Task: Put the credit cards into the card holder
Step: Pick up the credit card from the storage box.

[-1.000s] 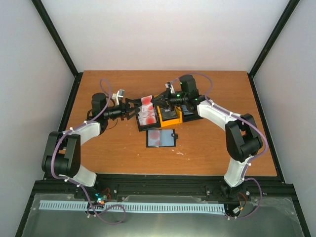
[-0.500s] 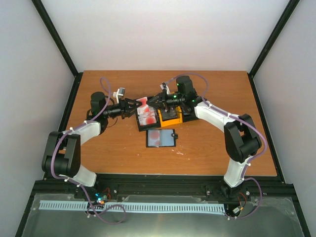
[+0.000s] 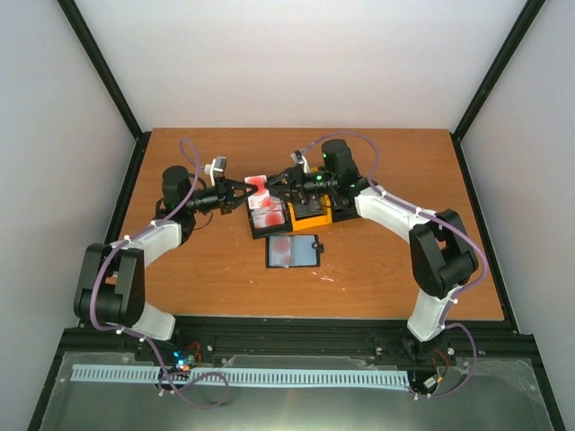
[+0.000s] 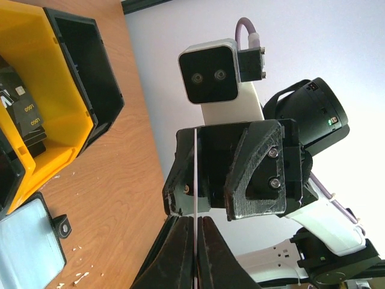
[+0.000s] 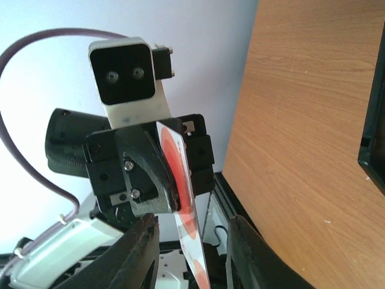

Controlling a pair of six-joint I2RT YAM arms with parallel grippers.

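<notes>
Your left tool (image 3: 243, 191) is clamped tight on a white, red-blotched credit card (image 3: 258, 182), held up above the bins (image 3: 328, 215). Your right tool (image 3: 278, 184) faces it with fingers parted on either side of the card, gripping nothing. This looks like a hand-over, probably so the card ends up in a grip better suited to sliding it into the card holder (image 3: 294, 252). That holder lies open on the surface (image 3: 198, 269), nearer the bases and apart from both tools. The overhead view gives you this layout but blurs the contact. The left wrist view shows the card edge-on, pinched between closed fingers. The right wrist view shows its red face, with a gap beside each right finger (image 5: 141, 253).
</notes>
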